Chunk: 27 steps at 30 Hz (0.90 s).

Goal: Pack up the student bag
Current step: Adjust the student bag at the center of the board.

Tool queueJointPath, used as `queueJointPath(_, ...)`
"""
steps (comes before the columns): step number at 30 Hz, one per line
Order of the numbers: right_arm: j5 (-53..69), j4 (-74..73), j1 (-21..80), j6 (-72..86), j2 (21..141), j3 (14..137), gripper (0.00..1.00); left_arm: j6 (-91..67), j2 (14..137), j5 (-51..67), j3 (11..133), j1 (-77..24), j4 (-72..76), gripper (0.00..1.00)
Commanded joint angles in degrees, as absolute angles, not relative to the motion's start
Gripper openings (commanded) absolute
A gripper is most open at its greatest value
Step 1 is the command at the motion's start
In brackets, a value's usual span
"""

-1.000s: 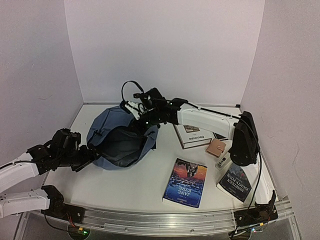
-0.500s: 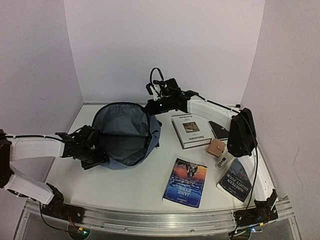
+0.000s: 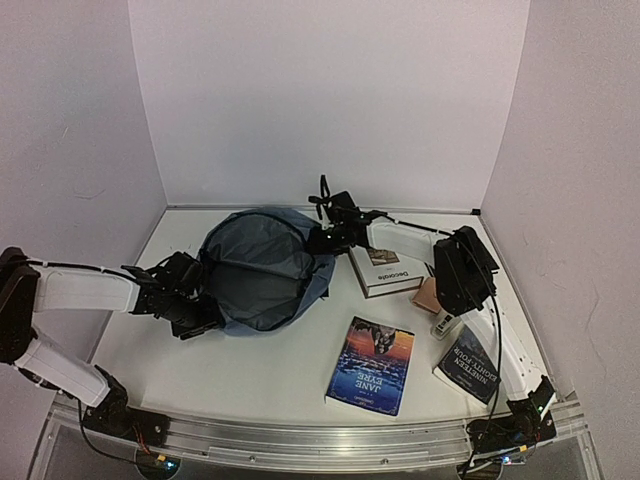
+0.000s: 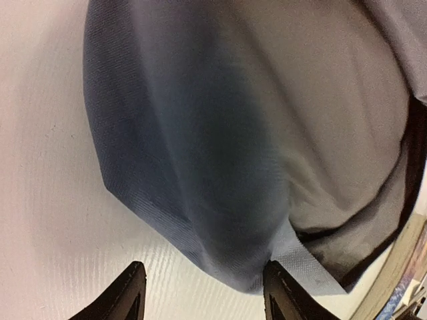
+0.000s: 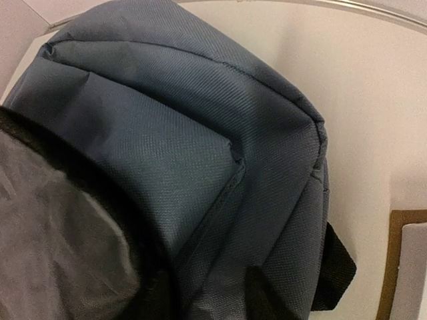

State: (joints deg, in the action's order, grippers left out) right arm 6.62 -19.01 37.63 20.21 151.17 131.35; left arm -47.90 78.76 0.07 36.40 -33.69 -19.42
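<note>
Pale lilac walls (image 3: pixel 330 100); white table (image 3: pixel 260 370); even light.

Slate-blue, grey-lined student bag (image 3: pixel 262 270). Deep blue Jane Eyre book (image 3: pixel 371 365), orange-red glow across cover. Dark-blue Nineteen Eighty-Four book (image 3: pixel 470 362). White Decorate book (image 3: pixel 385 270). Tan wallet (image 3: pixel 428 297).

The premises were a robotics test cell of laboratory type, not a domestic or commercial room. Plain pale walls (image 3: pixel 330 100) enclosed a white surface (image 3: pixel 250 375) on three sides. Two robot arms, the left arm (image 3: pixel 80 290) and the right arm (image 3: pixel 400 232), stood with their bases on an aluminium rail (image 3: pixel 320 438) along the near edge. A student bag (image 3: pixel 262 270) and several books (image 3: pixel 371 365) lay on the surface under a fixed overhead view.
</note>
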Motion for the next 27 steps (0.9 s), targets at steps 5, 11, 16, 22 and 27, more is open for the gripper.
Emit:
queueJointPath(5,11.5,-18.7,37.2,16.4,141.5,130.5,0.74,-45.2,66.6,-3.2,41.7,-33.4,-27.9,0.75)
queueJointPath(11,14.9,-18.7,37.2,12.1,134.1,126.2,0.9,-41.4,68.7,-8.1,49.3,-32.5,-34.0,0.83)
queueJointPath(16,20.1,-18.8,37.2,9.4,132.2,122.7,0.93,-33.5,74.7,-4.9,53.8,-25.4,-31.4,0.87)
queueJointPath(22,26.1,-18.7,37.2,11.0,132.4,118.2,0.93,-22.2,81.9,5.2,58.7,-15.4,-22.5,0.87)
queueJointPath(27,28.6,-18.7,37.7,12.5,133.5,114.9,0.92,-14.1,89.3,10.9,63.5,-14.7,-17.1,0.82)
